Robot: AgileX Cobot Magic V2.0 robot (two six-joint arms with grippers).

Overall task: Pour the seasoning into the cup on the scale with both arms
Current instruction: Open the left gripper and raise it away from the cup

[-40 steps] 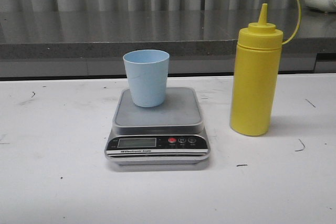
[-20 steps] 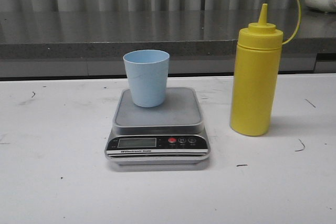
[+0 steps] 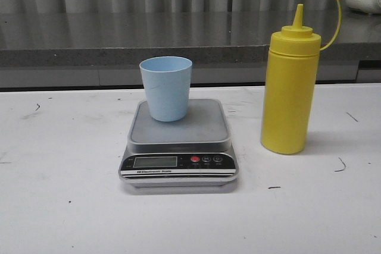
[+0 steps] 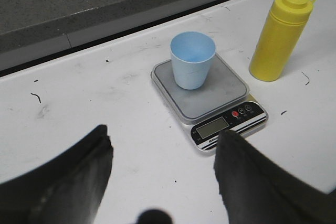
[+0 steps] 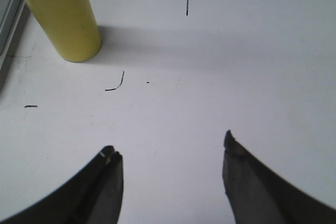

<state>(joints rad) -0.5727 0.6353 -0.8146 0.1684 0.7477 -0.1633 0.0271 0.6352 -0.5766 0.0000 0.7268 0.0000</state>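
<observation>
bottle (image 5: 58,17) top cropped, right wrist | scale (image 5: 6,14) edge only

White table (image 3: 59,206) with dark scuff marks (image 5: 115,83)

Front and left wrist views share the scale (image 3: 178,141); the right wrist view sits seemingly lower.

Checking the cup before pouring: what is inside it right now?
The blue cup on the scale looks empty from the left wrist view: only bare blue inner wall and floor show. Its near rim hides a small part of the bottom.
</observation>
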